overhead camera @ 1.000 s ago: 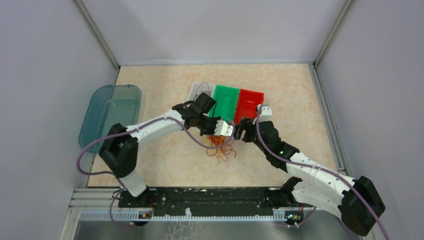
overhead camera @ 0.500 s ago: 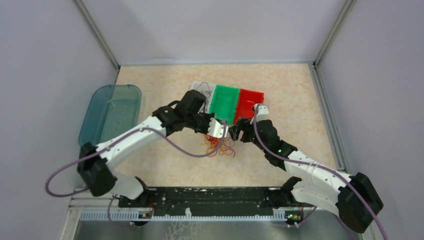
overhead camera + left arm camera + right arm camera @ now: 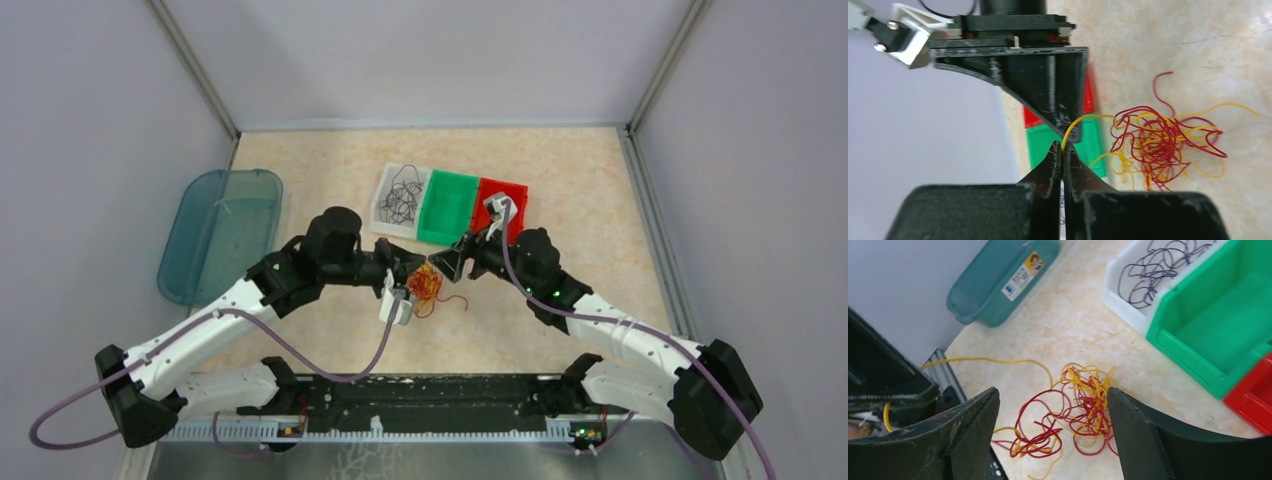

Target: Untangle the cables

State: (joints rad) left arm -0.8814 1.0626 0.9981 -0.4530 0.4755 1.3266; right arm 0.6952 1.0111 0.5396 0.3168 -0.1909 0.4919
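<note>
This is a robotics lab test cell. Plain pale walls (image 3: 430, 60) framed by aluminium posts (image 3: 195, 65) box in a marble-patterned counter (image 3: 580, 170) on three sides. Two white-and-black robot arms, the left arm (image 3: 200, 330) and the right arm (image 3: 630, 340), are bolted to a black rail (image 3: 430, 395) at 6 o'clock. Staged props lie out: a white bin (image 3: 381, 195), a green bin (image 3: 450, 205) and a red bin (image 3: 518, 195) in a row toward 12 o'clock, a teal tub (image 3: 220, 235) at 9 o'clock, and the cables (image 3: 426, 283) heaped at the centre.
</note>
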